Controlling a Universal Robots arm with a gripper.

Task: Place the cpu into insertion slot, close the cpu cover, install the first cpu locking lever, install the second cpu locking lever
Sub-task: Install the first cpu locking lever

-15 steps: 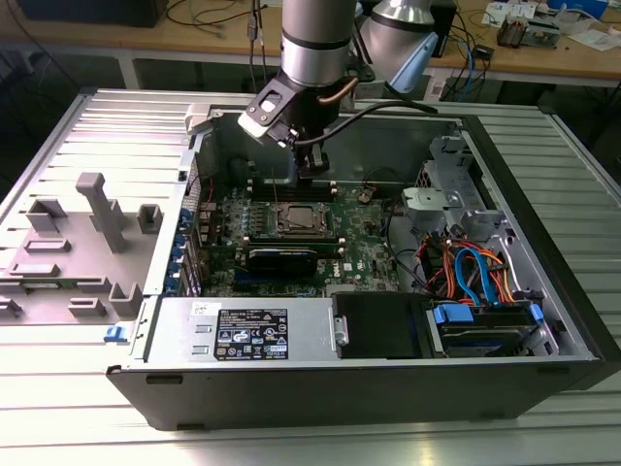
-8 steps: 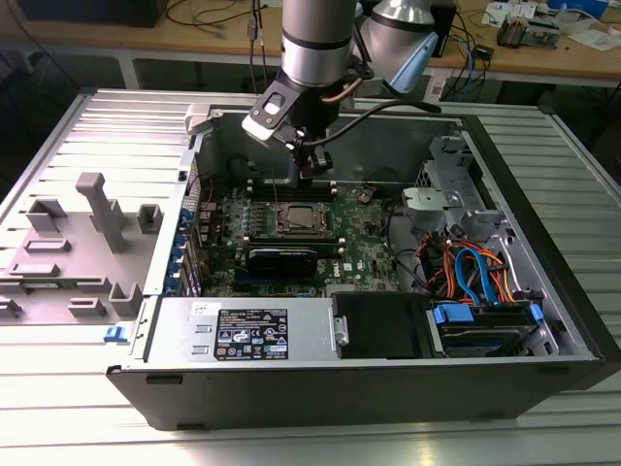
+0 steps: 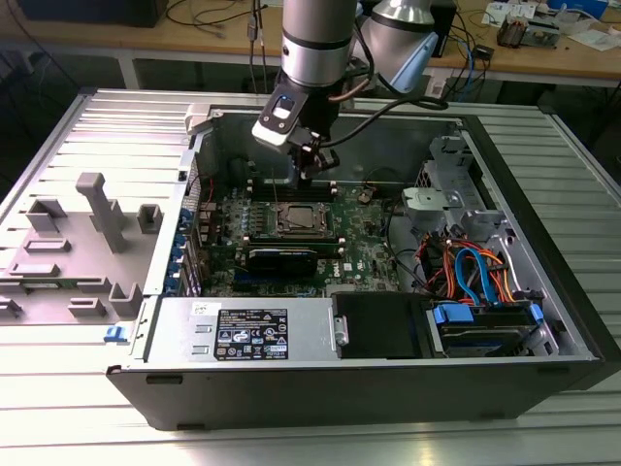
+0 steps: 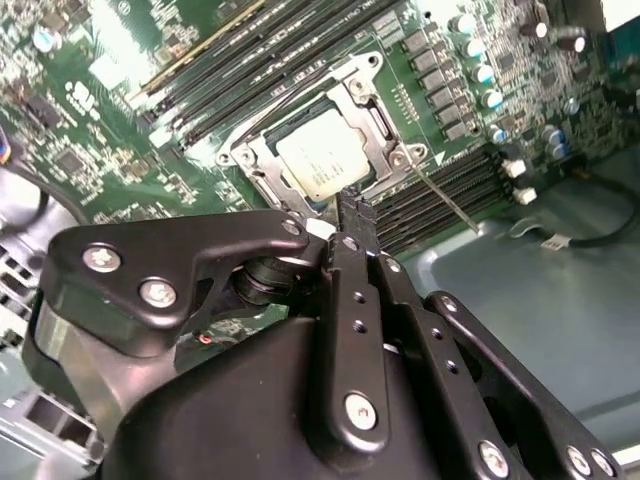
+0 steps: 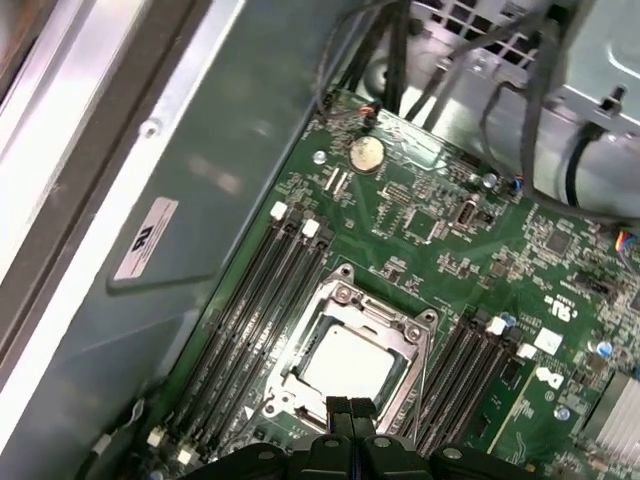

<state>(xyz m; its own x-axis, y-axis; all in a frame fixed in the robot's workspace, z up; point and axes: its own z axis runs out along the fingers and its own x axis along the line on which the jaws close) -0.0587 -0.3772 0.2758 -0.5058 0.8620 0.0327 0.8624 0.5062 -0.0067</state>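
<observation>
gripper: was pressed together, empty, just above cpu cover edge | cpu: lay under the closed cover, top showing through its window

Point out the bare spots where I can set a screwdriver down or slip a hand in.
Free: ribbed table in front of the case; bare grey panel beside the memory slots. Crowded: motherboard around the cpu, and the cables.

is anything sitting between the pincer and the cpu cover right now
Nothing visible does. In the first wrist view the pincer hangs close over one edge of the cpu cover, with only open air between its tips and the metal frame. The cpu lies in the cover's window.
</observation>
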